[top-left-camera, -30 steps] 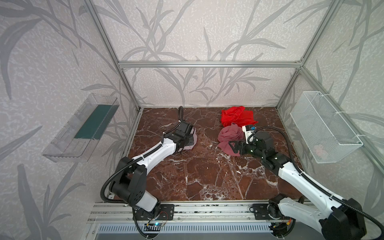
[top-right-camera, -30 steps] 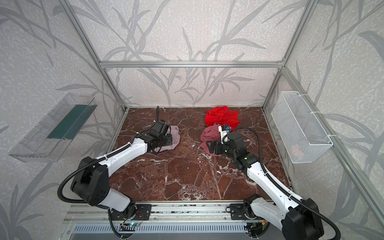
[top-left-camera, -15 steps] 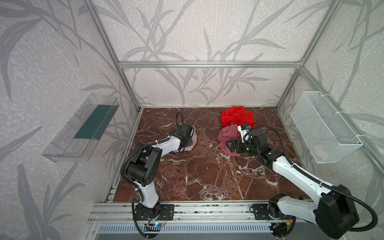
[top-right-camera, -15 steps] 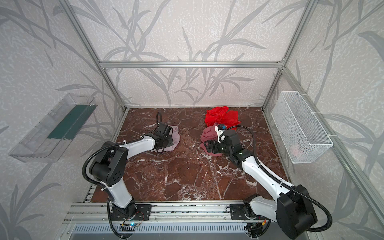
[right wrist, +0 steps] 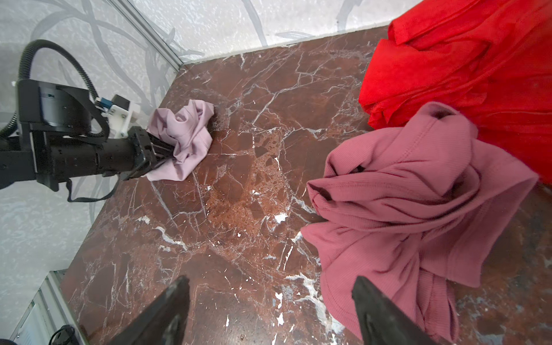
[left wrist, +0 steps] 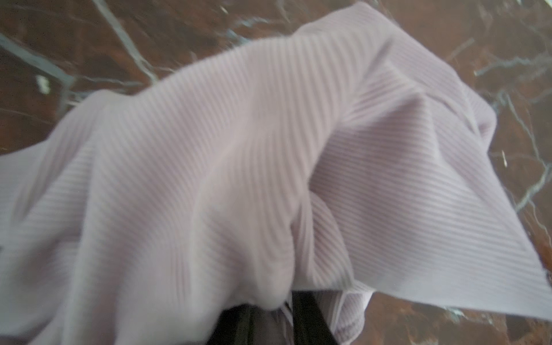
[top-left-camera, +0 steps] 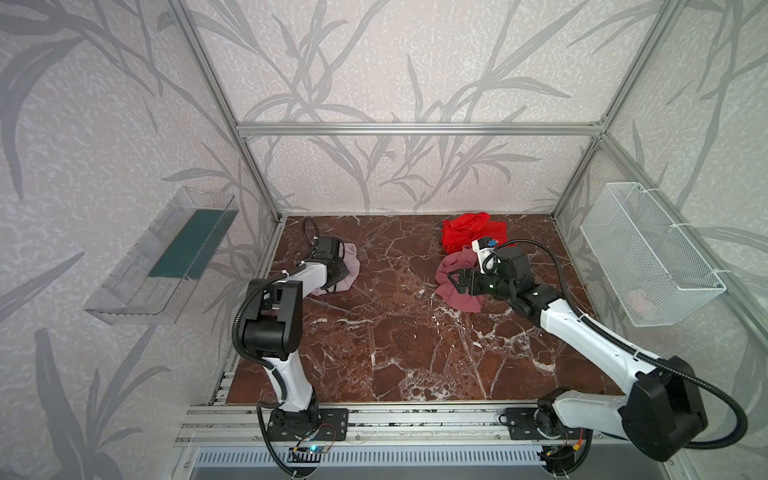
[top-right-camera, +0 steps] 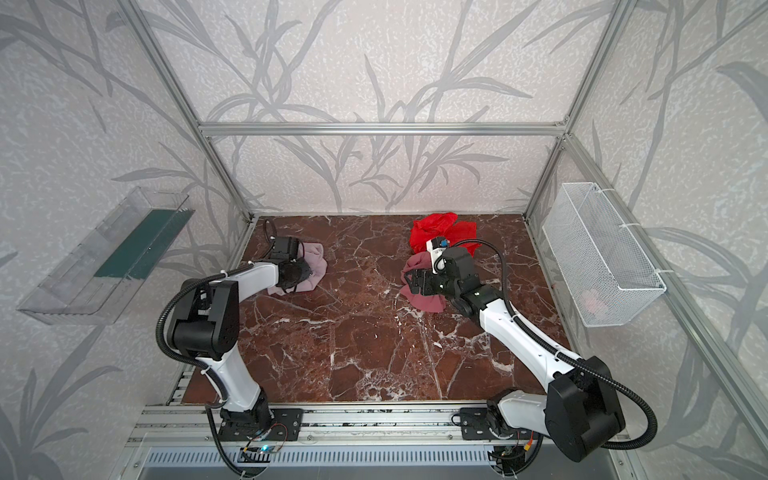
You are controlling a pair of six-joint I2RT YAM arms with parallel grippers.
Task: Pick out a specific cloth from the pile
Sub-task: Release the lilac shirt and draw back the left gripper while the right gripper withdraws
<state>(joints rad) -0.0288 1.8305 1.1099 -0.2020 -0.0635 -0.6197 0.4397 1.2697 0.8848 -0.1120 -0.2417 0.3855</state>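
One cloth (right wrist: pixel 191 131) in left hand (right wrist: pixel 165 152)

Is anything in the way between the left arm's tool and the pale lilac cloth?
Nothing visible does. The left tool is closed on the pale lilac cloth, apart from the dusty-rose cloth and the red cloth.

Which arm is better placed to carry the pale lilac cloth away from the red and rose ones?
Left. The left gripper is closed on the cloth, well apart from the other two; the right gripper stands open beside the dusty-rose cloth.
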